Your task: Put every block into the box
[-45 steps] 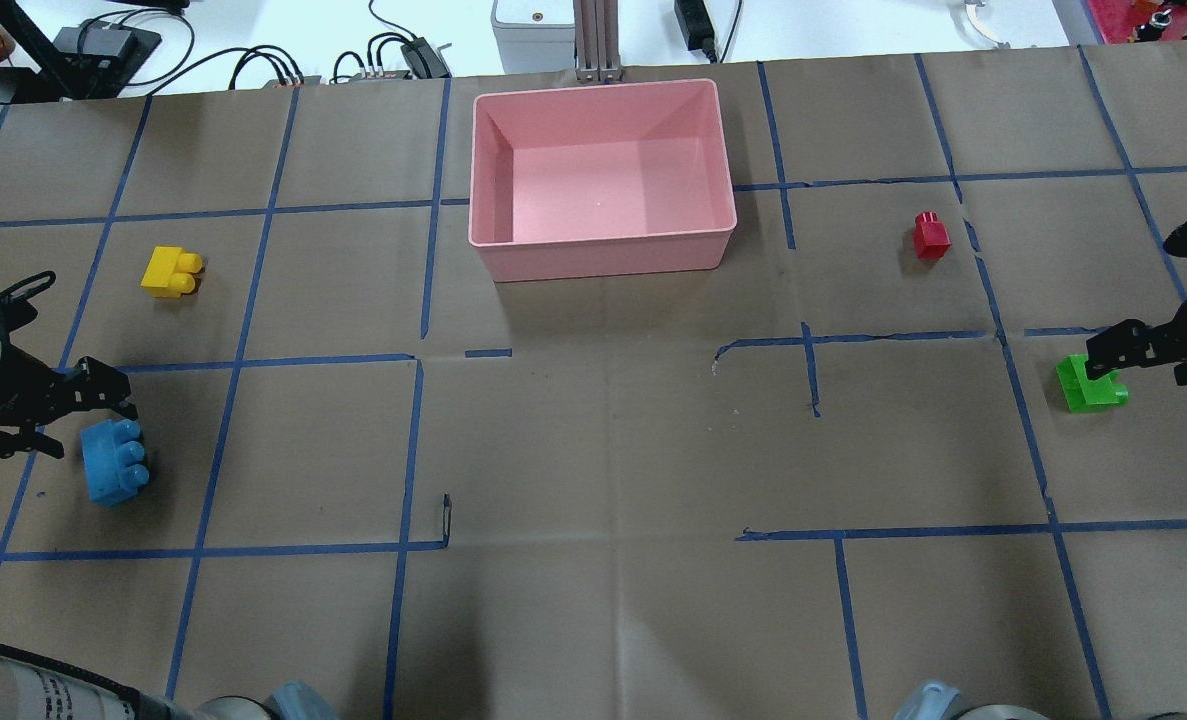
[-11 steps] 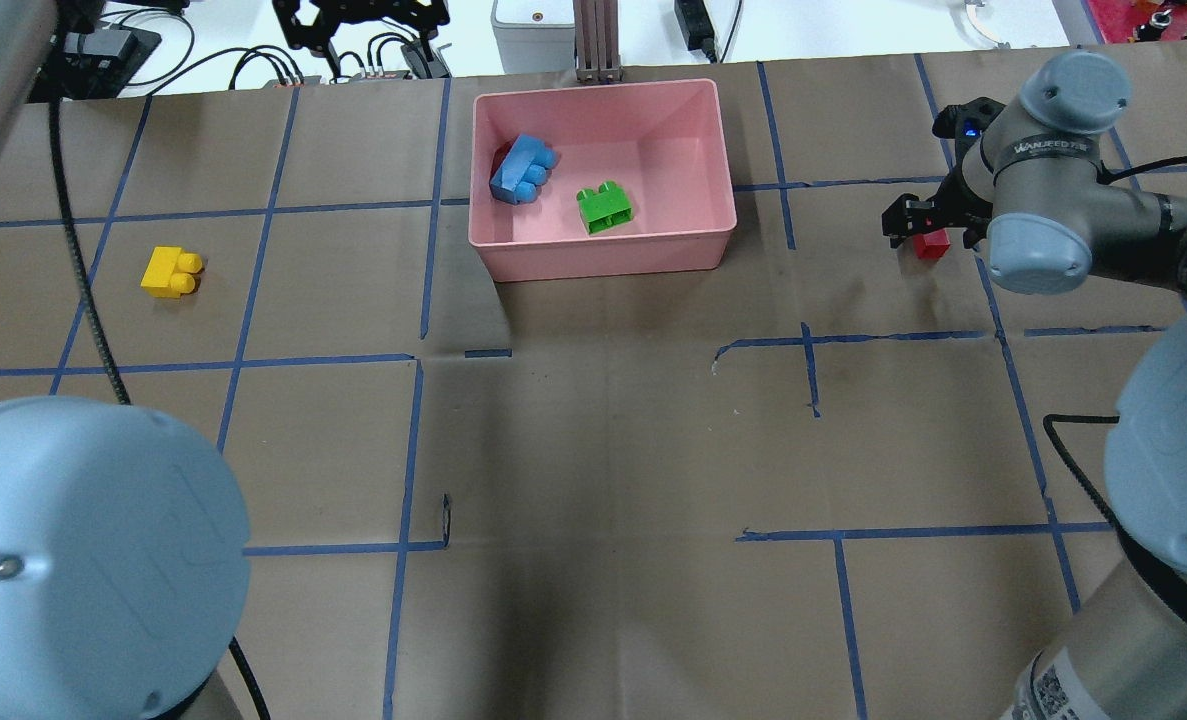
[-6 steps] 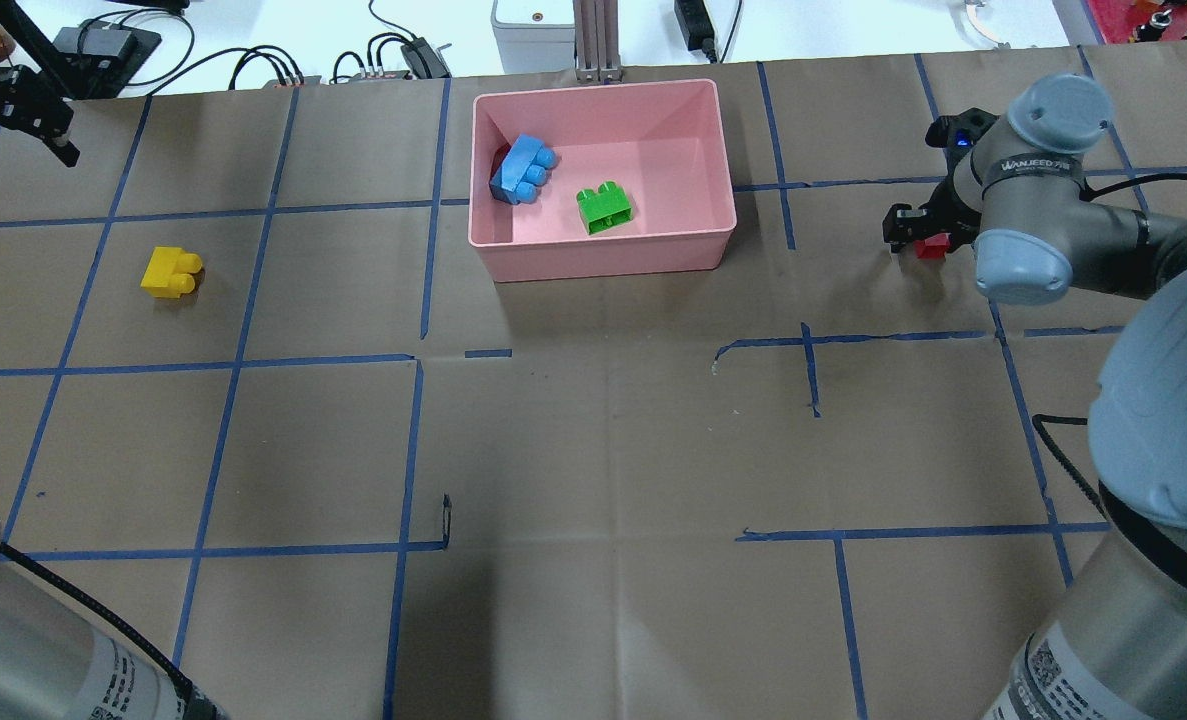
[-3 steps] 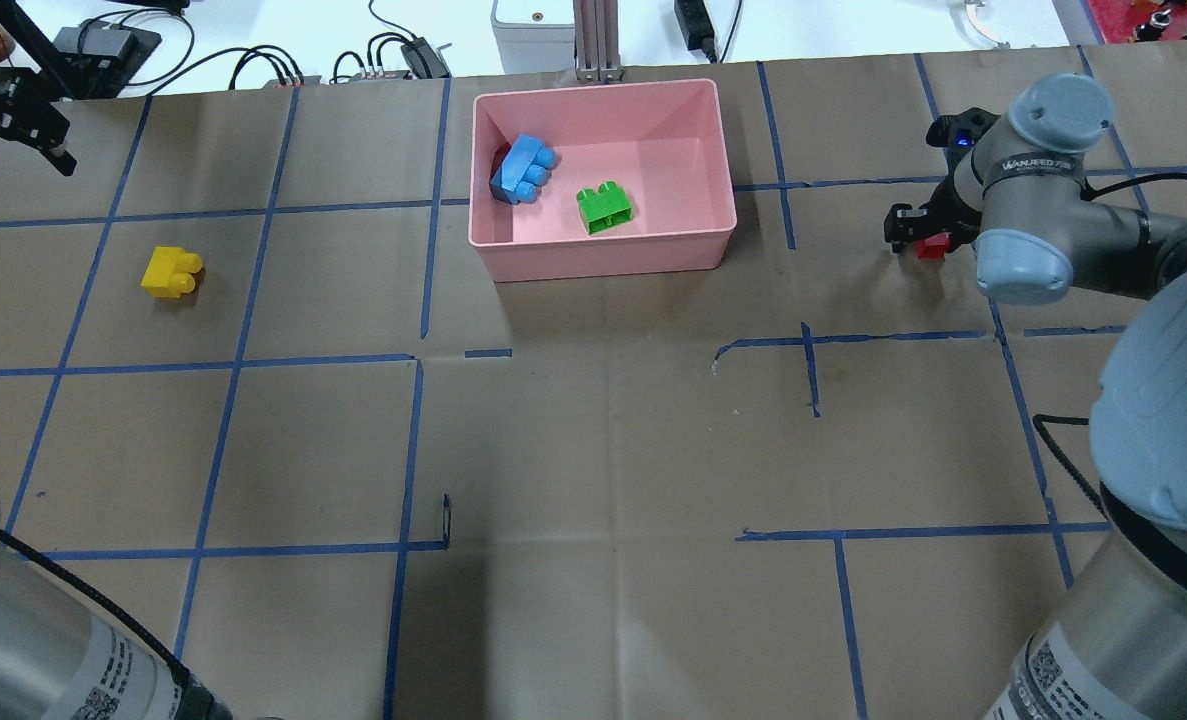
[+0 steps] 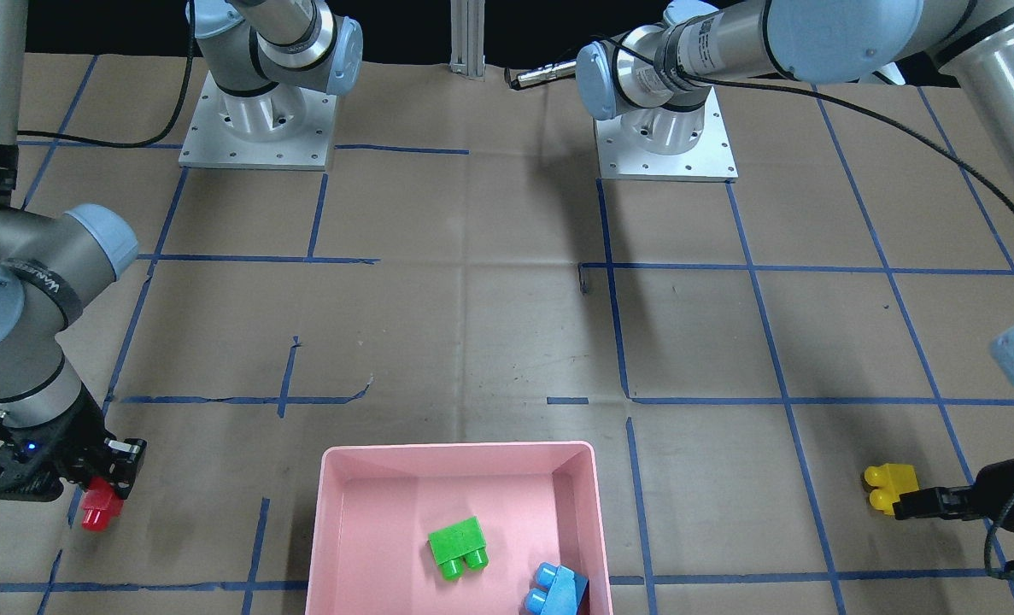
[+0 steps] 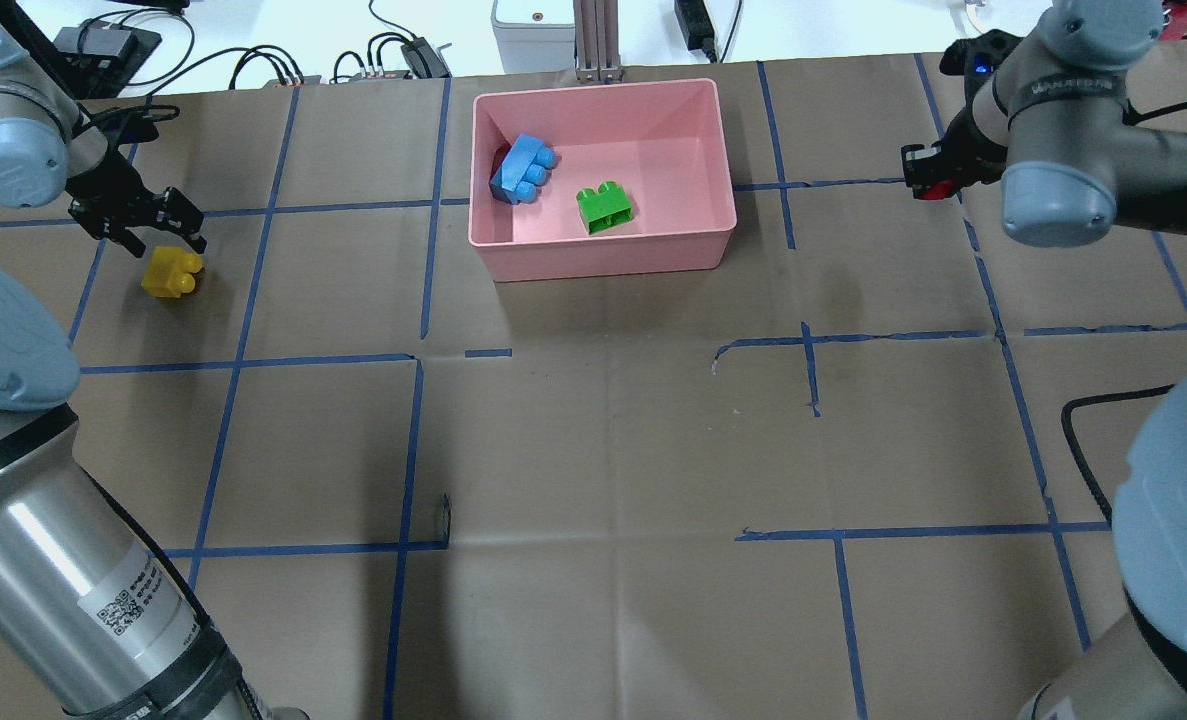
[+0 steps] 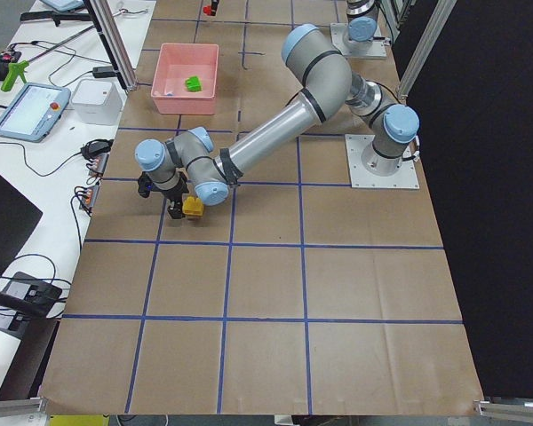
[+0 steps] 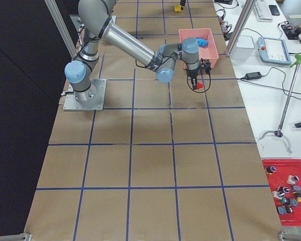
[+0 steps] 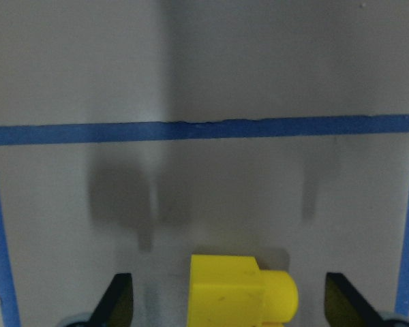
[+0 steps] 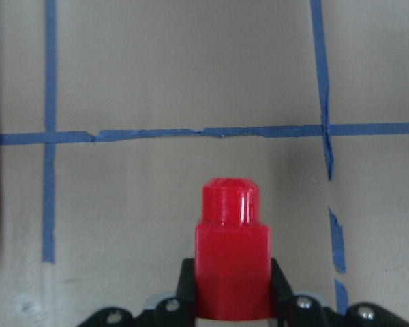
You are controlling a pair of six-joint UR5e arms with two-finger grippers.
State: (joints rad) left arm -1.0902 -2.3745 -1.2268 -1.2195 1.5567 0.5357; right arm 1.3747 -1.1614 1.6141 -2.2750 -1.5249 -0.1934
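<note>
overhead view: you have four blocks, one box and two grippers. the light blue block (image 6: 523,170), three studs, leans tilted against the left wall of the pink box (image 6: 603,262). the green block (image 6: 604,208), two studs, lies flat on the box floor, apart from it. the yellow block (image 6: 171,272), two studs, lies on the brown paper (image 6: 593,450) well left of the box, with the left gripper (image 6: 161,232) just beside it. the red block (image 6: 939,190) sits in the right gripper (image 6: 935,180), well right of the box.

front-facing view: you see two blocks inside the box and two outside. the red one shows a single stud.

exterior left: the near arm's gripper hangs at the yellow block.

exterior right: the red block hangs under the near arm's gripper.

left wrist: the fingers (image 9: 120,300) stand wide apart, one on each side of the yellow block, and neither touches it.

right wrist: the fingers (image 10: 279,289) are clamped on the red block's sides, and its stud points to the top of the picture.
</note>
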